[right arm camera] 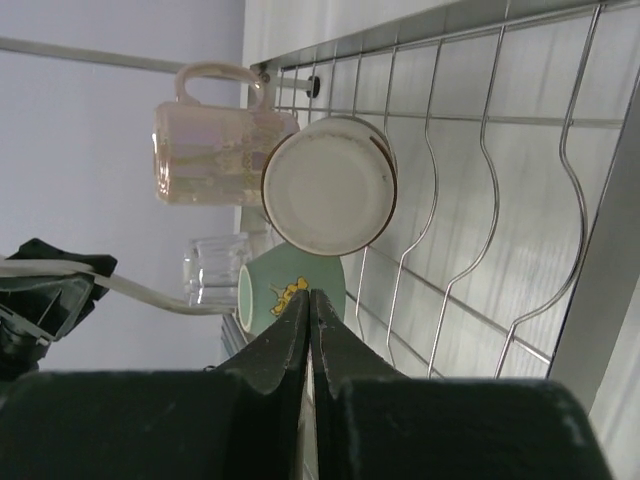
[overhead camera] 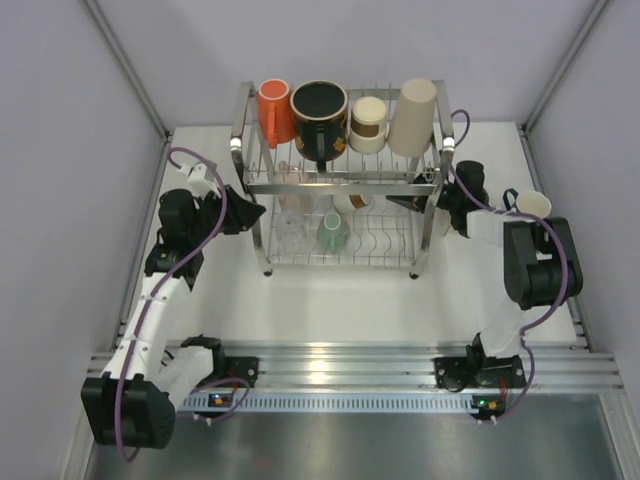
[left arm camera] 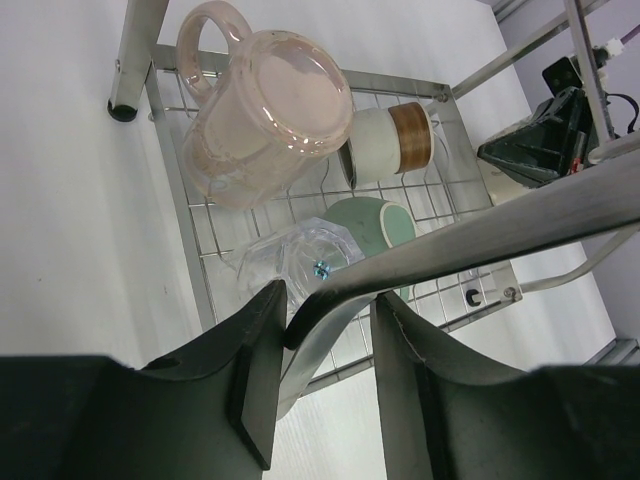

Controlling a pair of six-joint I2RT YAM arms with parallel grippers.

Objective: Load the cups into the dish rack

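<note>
OK, dish rack (overhead camera: 340, 186) sits mid-bench (overhead camera: 340, 310) and it's nearly full. Top tier, 9 to 3 o'clock: orange cup (overhead camera: 274, 108), black patterned mug (overhead camera: 320, 115), brown-cream paper cup (overhead camera: 368, 122), tall beige cup (overhead camera: 414, 117). Lower tier has the pink mug (left arm camera: 265, 110), a white cup w/ brown band (left arm camera: 395, 140), green cup (left arm camera: 375, 222) and clear glass (left arm camera: 290, 255). Left hand (left arm camera: 330, 295) is at the rack's 9 o'clock end, approx half open, fingers straddling a chrome rail (left arm camera: 500, 225). I can't tell if it's gripping that rail, or if a finger brushes it. Right hand (right arm camera: 310, 295) is at the 3 o'clock end, fingers pressed fully together, empty, pointing in at the lower tier. One cream cup (overhead camera: 533, 205) is out of the rack, at its 3 o'clock by the right arm's elbow; prob the last to load. My read: left is holding the rack steady. To back out well later, open a touch wider so neither finger drags the rail. Then pull straight out toward 9 o'clock w/o lift or twist, since the clear glass lies just inside and could get knocked. Right should retreat toward 3 before opening, then take the cream cup by its wall. The lower tier's 3 o'clock side looks free.
</note>
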